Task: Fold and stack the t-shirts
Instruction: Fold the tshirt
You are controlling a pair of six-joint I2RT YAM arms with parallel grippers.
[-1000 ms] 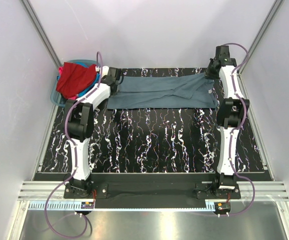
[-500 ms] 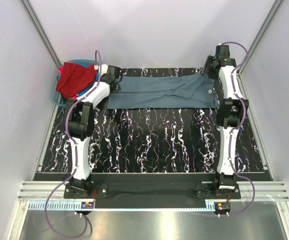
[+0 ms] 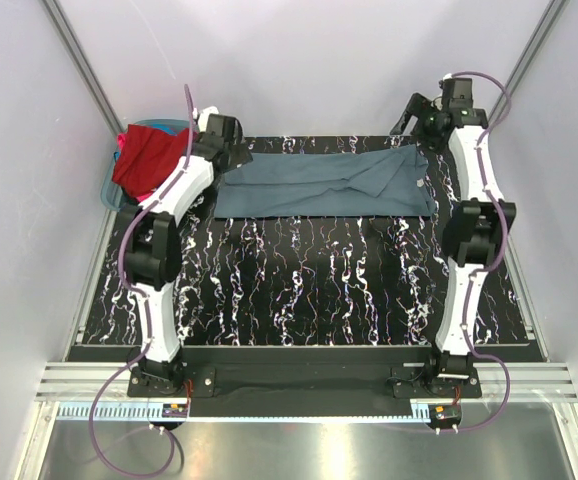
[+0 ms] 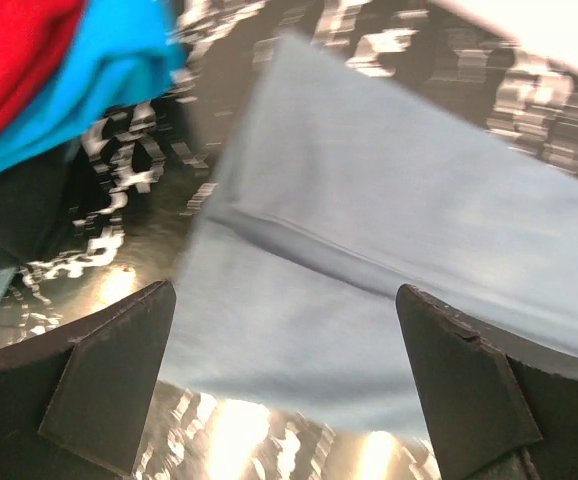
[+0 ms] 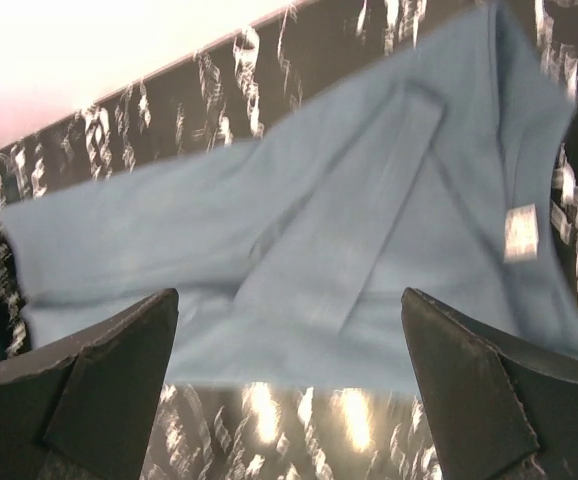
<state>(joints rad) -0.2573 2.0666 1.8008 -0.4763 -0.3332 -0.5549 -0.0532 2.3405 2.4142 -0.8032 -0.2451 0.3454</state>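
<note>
A slate grey-blue t-shirt (image 3: 324,183) lies flat in a long folded band across the back of the table. It also fills the left wrist view (image 4: 399,220) and the right wrist view (image 5: 319,230), where a white tag (image 5: 519,232) shows. My left gripper (image 3: 237,152) hovers open over the band's left end. Its fingers (image 4: 109,380) have nothing between them. My right gripper (image 3: 407,112) stands open, raised above the far right end. More t-shirts sit piled at the back left, red (image 3: 151,155) on top and bright blue (image 4: 99,70) under it.
A teal-blue plastic basket (image 3: 109,192) holds the pile at the back left corner. The black, white-veined mat (image 3: 299,290) covers the table. Pale walls close in on both sides and behind.
Both grippers have gone from shut to open and let go of the grey-blue t-shirt's ends. The right arm has risen up and back, and so has the left. The shirt lies still.
</note>
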